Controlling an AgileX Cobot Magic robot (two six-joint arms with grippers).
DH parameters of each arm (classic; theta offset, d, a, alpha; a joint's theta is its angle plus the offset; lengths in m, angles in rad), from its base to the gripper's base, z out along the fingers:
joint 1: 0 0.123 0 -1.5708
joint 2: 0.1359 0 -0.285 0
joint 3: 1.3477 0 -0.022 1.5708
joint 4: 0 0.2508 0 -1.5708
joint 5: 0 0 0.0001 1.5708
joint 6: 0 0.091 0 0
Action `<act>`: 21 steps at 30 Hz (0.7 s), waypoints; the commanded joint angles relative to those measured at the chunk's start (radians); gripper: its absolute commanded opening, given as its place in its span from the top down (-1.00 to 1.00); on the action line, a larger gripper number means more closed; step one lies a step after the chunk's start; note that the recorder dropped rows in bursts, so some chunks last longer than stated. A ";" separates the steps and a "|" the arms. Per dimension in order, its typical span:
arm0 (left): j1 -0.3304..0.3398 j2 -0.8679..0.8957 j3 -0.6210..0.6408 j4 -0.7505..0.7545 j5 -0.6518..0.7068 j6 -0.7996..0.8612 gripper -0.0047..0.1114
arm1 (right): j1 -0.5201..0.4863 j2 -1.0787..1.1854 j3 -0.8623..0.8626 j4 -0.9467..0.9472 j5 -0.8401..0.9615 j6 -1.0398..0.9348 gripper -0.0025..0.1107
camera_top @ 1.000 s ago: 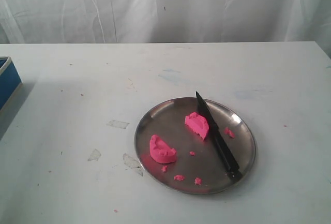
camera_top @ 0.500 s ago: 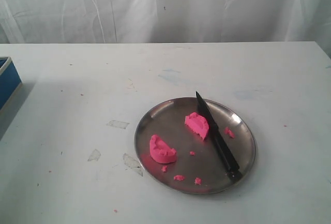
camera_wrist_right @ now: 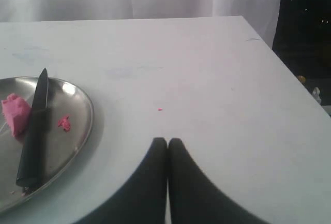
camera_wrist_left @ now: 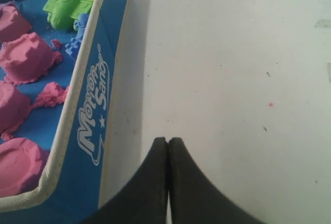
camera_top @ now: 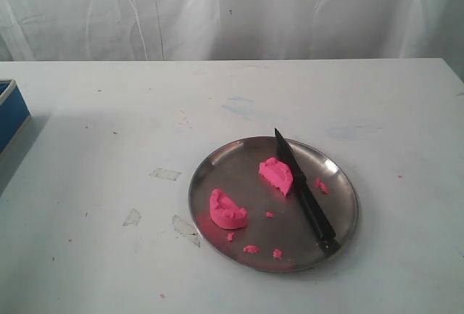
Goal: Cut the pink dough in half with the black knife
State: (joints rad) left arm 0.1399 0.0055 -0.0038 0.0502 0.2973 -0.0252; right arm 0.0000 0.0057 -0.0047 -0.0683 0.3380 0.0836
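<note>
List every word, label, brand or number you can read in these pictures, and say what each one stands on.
"Motion Sand" (second letters of the first word are hard to make out): white script on the outer side wall of the blue box, seen in the left wrist view.
Nothing readable on the black knife, the metal plate, the pink dough or the table.

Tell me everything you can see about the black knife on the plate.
The black knife is slim, all black and matte, with a pointed blade and a thicker handle. It lies flat in the round metal plate, its tip over the far rim, its handle near the near rim. One pink dough chunk rests against its blade. Nothing grips it.
</note>
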 commanded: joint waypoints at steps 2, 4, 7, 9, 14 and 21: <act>0.022 -0.006 0.004 -0.019 0.007 0.077 0.92 | 0.000 -0.006 0.005 -0.009 -0.003 -0.009 0.96; 0.018 -0.006 0.004 -0.019 0.007 0.077 0.92 | 0.000 -0.006 0.005 -0.009 -0.003 -0.009 0.96; 0.015 -0.006 0.004 -0.019 0.007 0.077 0.92 | 0.000 -0.006 0.005 -0.009 -0.003 -0.009 0.96; 0.015 -0.006 0.004 -0.019 0.007 0.077 0.92 | 0.000 -0.006 0.005 -0.009 -0.003 -0.009 0.96; 0.015 -0.006 0.004 -0.019 0.007 0.077 0.92 | 0.000 -0.006 0.005 -0.009 -0.003 -0.009 0.96; 0.015 -0.006 0.004 -0.019 0.007 0.077 0.92 | 0.000 -0.006 0.005 -0.009 -0.003 -0.009 0.96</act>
State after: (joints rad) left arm 0.1592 0.0048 -0.0038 0.0416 0.2993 0.0490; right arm 0.0000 0.0057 -0.0047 -0.0683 0.3380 0.0836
